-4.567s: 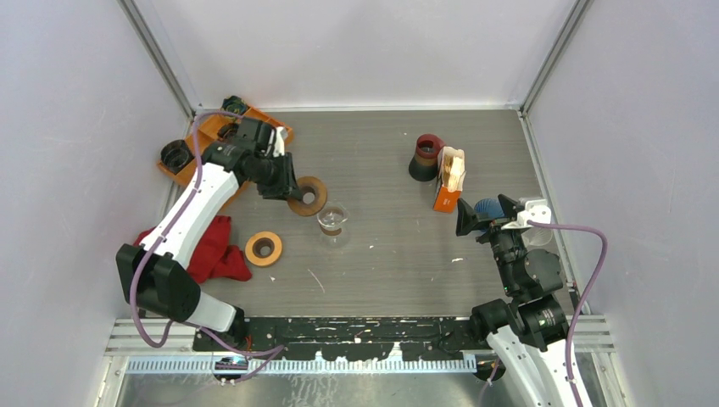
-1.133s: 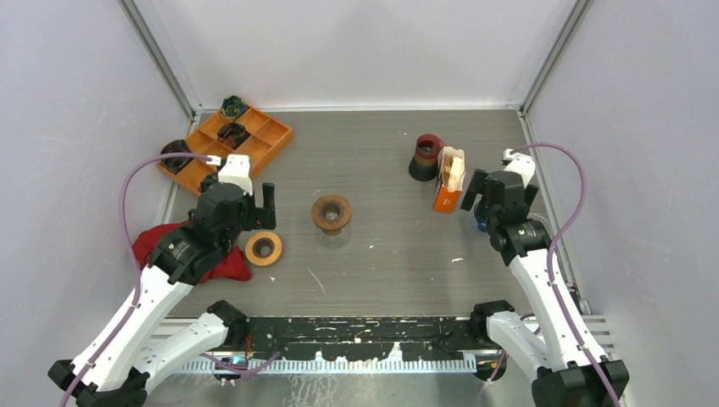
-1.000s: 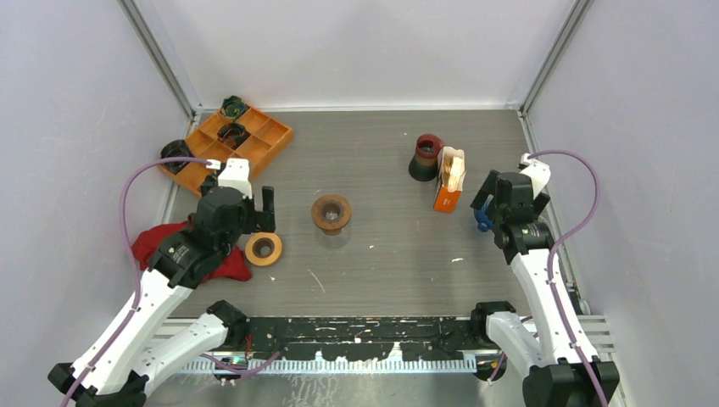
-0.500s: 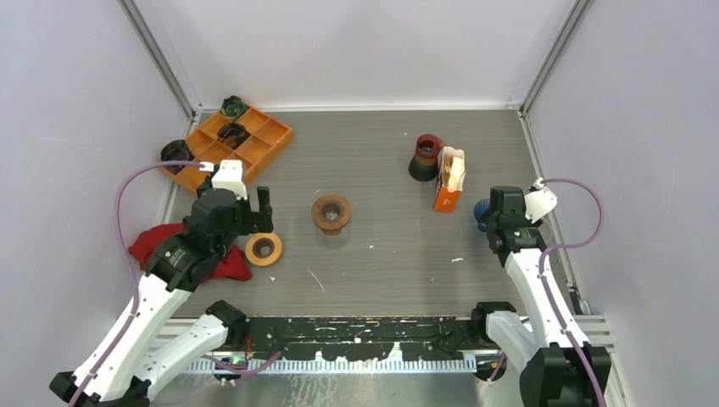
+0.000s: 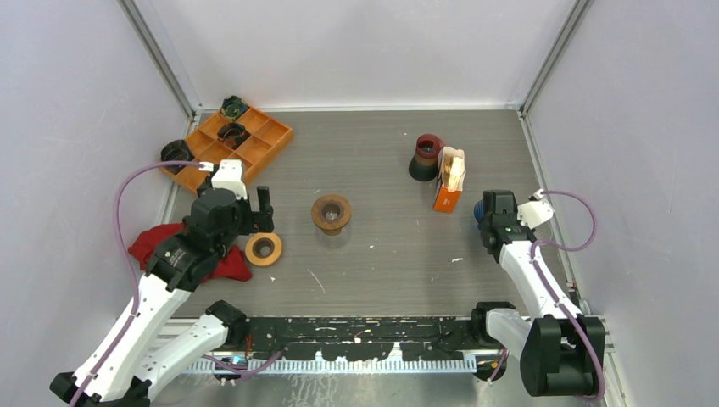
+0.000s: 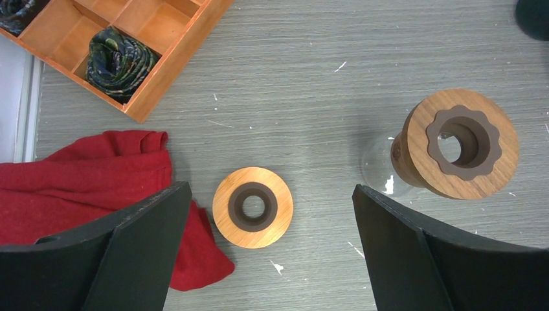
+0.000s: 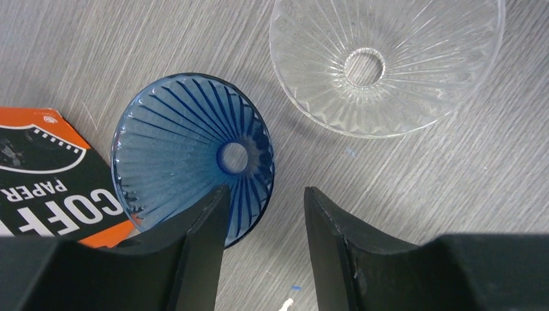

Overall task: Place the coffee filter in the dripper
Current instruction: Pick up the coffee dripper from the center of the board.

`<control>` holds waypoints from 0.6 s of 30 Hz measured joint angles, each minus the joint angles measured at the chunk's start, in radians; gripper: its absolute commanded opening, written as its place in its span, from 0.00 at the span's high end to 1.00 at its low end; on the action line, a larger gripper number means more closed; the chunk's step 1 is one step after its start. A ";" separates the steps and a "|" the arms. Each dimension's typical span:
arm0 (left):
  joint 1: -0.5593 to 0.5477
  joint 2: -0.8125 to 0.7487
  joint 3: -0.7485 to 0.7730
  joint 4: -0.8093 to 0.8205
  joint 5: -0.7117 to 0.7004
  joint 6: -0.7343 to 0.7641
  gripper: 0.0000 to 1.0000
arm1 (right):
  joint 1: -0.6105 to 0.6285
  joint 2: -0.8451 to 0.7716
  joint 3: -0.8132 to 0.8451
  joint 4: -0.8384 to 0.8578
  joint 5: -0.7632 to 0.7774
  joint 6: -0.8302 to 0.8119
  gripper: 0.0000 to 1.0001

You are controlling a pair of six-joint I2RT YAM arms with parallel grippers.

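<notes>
Right pincer (image 7: 265,207), half spread, straddles the blue dripper (image 7: 188,149) rim; best closed squarely on the wall, clear of the filter packet (image 7: 45,181). Left pincer (image 6: 272,194) spread wide.

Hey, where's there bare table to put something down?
Bare: the far strip between the orange tray and the dark dripper, and the near stretch between the wooden ring and the right arm. Crowded: around the filter box and blue dripper.
</notes>
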 measured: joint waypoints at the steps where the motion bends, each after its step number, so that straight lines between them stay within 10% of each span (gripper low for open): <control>1: 0.001 0.000 0.000 0.000 0.001 0.000 0.01 | 0.000 0.004 -0.004 0.009 0.002 0.004 0.51; 18: 0.009 0.002 -0.008 0.005 0.026 -0.001 0.01 | -0.001 0.013 -0.032 0.101 0.006 0.026 0.99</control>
